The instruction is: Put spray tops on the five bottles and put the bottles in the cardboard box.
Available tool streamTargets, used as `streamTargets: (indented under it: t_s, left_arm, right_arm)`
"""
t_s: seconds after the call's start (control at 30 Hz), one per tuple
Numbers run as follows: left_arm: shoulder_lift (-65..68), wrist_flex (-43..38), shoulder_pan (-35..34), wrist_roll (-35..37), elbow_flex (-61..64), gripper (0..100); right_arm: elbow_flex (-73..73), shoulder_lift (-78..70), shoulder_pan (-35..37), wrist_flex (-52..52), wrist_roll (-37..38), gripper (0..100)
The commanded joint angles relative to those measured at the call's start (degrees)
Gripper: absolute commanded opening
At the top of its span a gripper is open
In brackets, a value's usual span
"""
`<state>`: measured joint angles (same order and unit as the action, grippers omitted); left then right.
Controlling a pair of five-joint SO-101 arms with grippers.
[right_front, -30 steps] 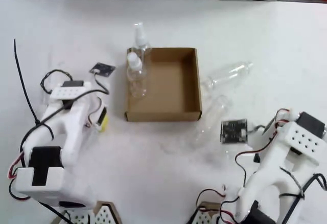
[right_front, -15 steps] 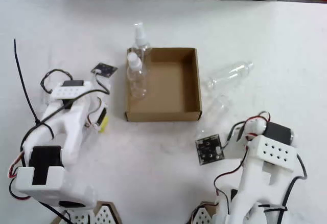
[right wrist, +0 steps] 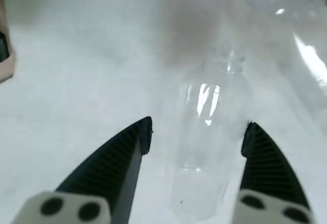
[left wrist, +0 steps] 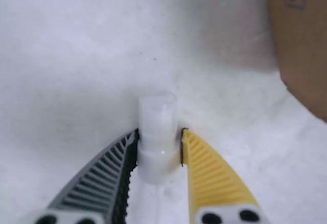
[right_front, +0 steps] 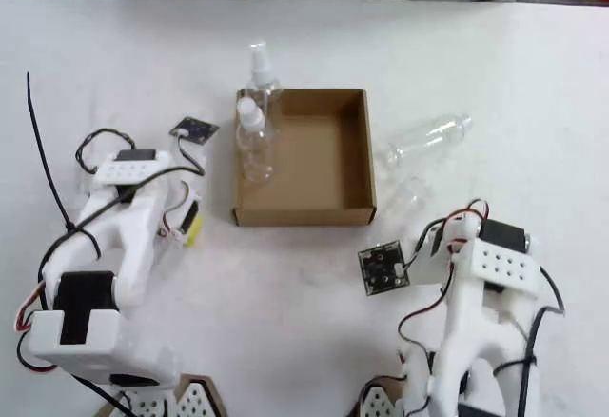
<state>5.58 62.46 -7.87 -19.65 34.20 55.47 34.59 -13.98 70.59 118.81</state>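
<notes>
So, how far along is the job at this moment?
Done: two bottles carry spray tops: the front capped bottle, apparently inside the cardboard box, and the rear capped bottle at its back corner. In hand: the left end effector grips a spray top; the right end effector is open around an uncapped bottle. Remaining: a second uncapped bottle lies on the table.

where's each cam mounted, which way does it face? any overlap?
High view: fixed above the table, looking down on the cardboard box; left arm and right arm show.
Left wrist view: on that wrist, facing the table past the left gripper, shut on a spray top; grey and yellow fingers show.
Right wrist view: on that wrist, facing down past the open right gripper at a topless bottle lying flat; black fingers show.
Shared: the cardboard box, in high and left wrist views.
</notes>
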Motion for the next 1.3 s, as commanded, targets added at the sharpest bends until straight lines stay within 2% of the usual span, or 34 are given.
streamTargets:
  t_s: [0.0, 0.17, 0.3, 0.4, 0.5, 0.53, 0.63, 0.8, 1.0, 1.27]
  left_arm:
    - [0.48, 0.18, -1.36, -0.79, -1.32, 2]
    - [0.48, 0.18, -1.36, -0.79, -1.41, 2]
    - [0.48, 0.18, -1.36, -0.79, -1.41, 2]
    - [0.48, 0.18, -1.36, -0.79, -1.41, 2]
    - [0.48, 0.18, -1.36, -0.79, -1.41, 2]
    - [0.48, 0.18, -1.36, -0.79, -1.41, 2]
    - [0.48, 0.18, -1.27, -0.79, -1.41, 2]
    - [0.48, 0.18, -1.36, -0.79, -1.23, 2]
    - [0.48, 0.35, -1.45, -0.79, -1.14, 2]
    - [0.48, 0.44, -1.45, -0.79, -1.05, 2]
  right_arm:
    - [-3.08, -7.25, -0.57, -3.03, 0.18, 25.5]
    - [-7.03, -14.99, -0.57, -3.3, -1.05, 25.5]
    - [-9.23, -21.76, -0.04, -9.71, -9.05, 25.4]
    - [-9.58, -25.89, 0.22, -19.74, -20.57, 20.2]
    - [-9.67, -26.59, -0.22, -29.58, -39.3, 2.2]
    - [-9.85, -26.42, -0.75, -31.96, -45.01, 0.7]
    - [-11.08, -25.19, -4.0, -34.42, -57.23, 8.0]
    - [-16.44, -22.55, -10.86, -30.02, -72.97, 1.5]
    - [-22.77, -22.37, -19.65, -18.68, -74.64, 2.9]
    - [-22.86, -23.25, -25.54, -21.05, -74.37, 5.1]
